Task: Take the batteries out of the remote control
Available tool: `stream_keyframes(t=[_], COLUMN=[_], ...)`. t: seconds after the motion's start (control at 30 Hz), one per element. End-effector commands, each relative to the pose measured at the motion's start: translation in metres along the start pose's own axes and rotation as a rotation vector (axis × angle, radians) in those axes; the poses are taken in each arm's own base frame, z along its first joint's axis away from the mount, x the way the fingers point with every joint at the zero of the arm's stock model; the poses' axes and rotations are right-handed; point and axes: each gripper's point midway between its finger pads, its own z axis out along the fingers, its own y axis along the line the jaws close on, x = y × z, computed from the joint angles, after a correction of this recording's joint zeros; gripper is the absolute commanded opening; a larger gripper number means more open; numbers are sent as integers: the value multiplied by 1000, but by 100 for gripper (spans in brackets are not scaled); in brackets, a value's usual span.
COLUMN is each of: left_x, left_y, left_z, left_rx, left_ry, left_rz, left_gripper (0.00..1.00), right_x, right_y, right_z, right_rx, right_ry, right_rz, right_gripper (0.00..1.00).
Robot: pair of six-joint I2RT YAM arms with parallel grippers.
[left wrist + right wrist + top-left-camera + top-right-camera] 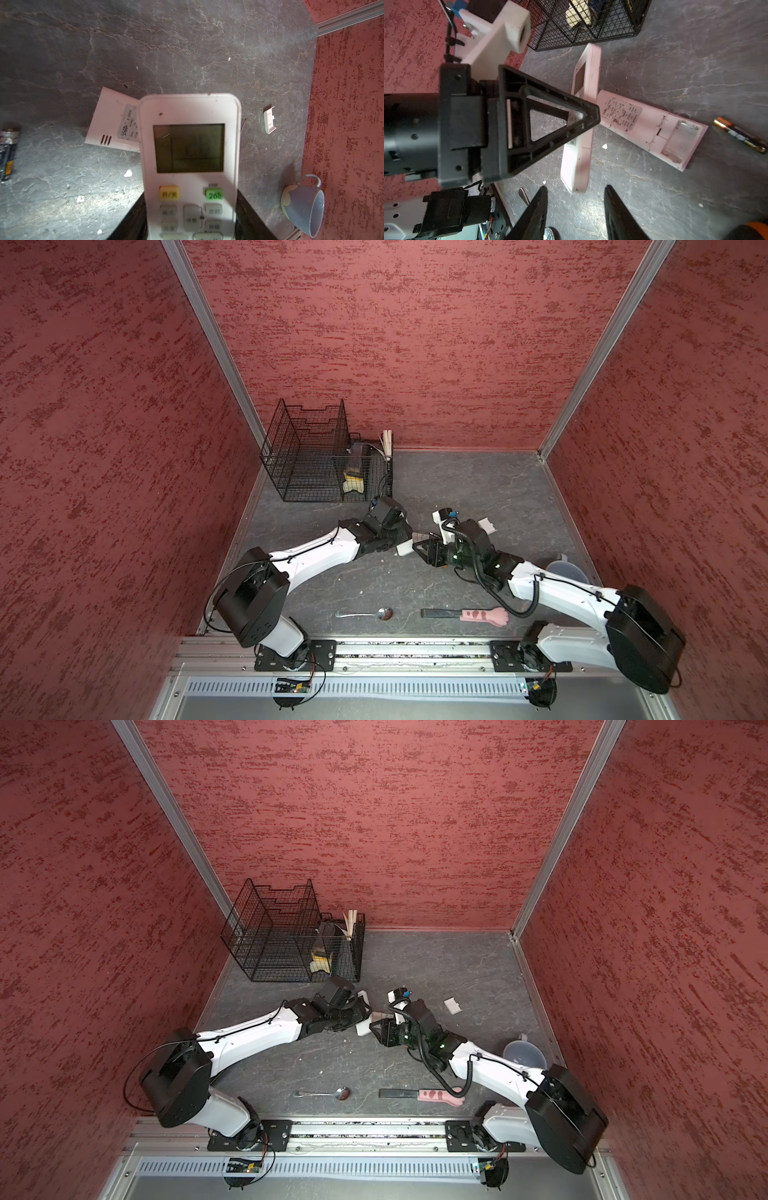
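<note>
Nearest the arm bases lie 1 metal spoon [365, 614] and 1 black-bladed tool with a pink cat-paw handle [465, 615], apart from each other. 1 pale blue handled cup [569, 570] sits by the right arm. At mid-table there are 2 remotes. The left gripper [588, 120] is clamped on the white remote control with a grey screen [189, 145], holding it on edge over the other white remote control [650, 126], which lies back-up on the dark grey stone-look tabletop [478, 489]. The right gripper [576, 190] faces them with jaws parted and nothing between them. Only the right wrist view shows the lying remote's compartment open and empty. Only the wrist views show 1 slim black battery with a coppery end [740, 135], loose on the tabletop just beside that compartment and not touching it. 1 small white battery cover [452, 1006] lies unobstructed in a top view. Farthest back, 1 black wire basket [291, 448] stands in the corner.
</note>
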Motion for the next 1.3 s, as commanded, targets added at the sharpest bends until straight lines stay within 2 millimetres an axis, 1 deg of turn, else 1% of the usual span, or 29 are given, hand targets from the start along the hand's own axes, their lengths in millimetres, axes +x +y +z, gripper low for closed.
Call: stream_keyframes(t=[0.0, 0.27, 0.53, 0.63, 0.8, 0.87, 0.93, 1.0, 1.17, 1.23, 1.27], left_x=[-10, -8, -7, -8, -6, -6, -5, -6, -11, -15, -17], left_y=[-24, -34, -39, -40, -40, -39, -39, -38, -36, -33, -32], left_z=[-12, -16, -17, -18, -19, -20, -20, -22, -30, -35, -38], left_rx=[77, 100, 120, 128, 138, 141, 143, 144, 138, 127, 121], left_ry=[-33, -39, -44, -45, -44, -46, -49, -53, -79, -84, -86], left_rz=[6, 20, 25, 26, 19, 12, 9, 8, 5, 1, -3], left_gripper=[29, 28, 28, 28, 28, 29, 32, 37, 62, 70, 71], right_x=[-23, -28, -28, -28, -32, -32, -33, -33, -32, -31, -30], right_y=[13, 17, 19, 17, 16, 17, 16, 16, 16, 16, 16], right_z=[3, 15, 27, 29, 30, 31, 31, 31, 31, 30, 30], right_rx=[-21, -44, -64, -59, -55, -59, -59, -57, -51, -45, -39], right_ry=[-70, -74, -62, -65, -84, -88, -90, -88, -79, -70, -63], right_rz=[-4, 10, 19, 26, 37, 37, 37, 34, 16, 2, -11], right_gripper=[45, 42, 40, 36, 26, 20, 15, 11, 5, 4, 3])
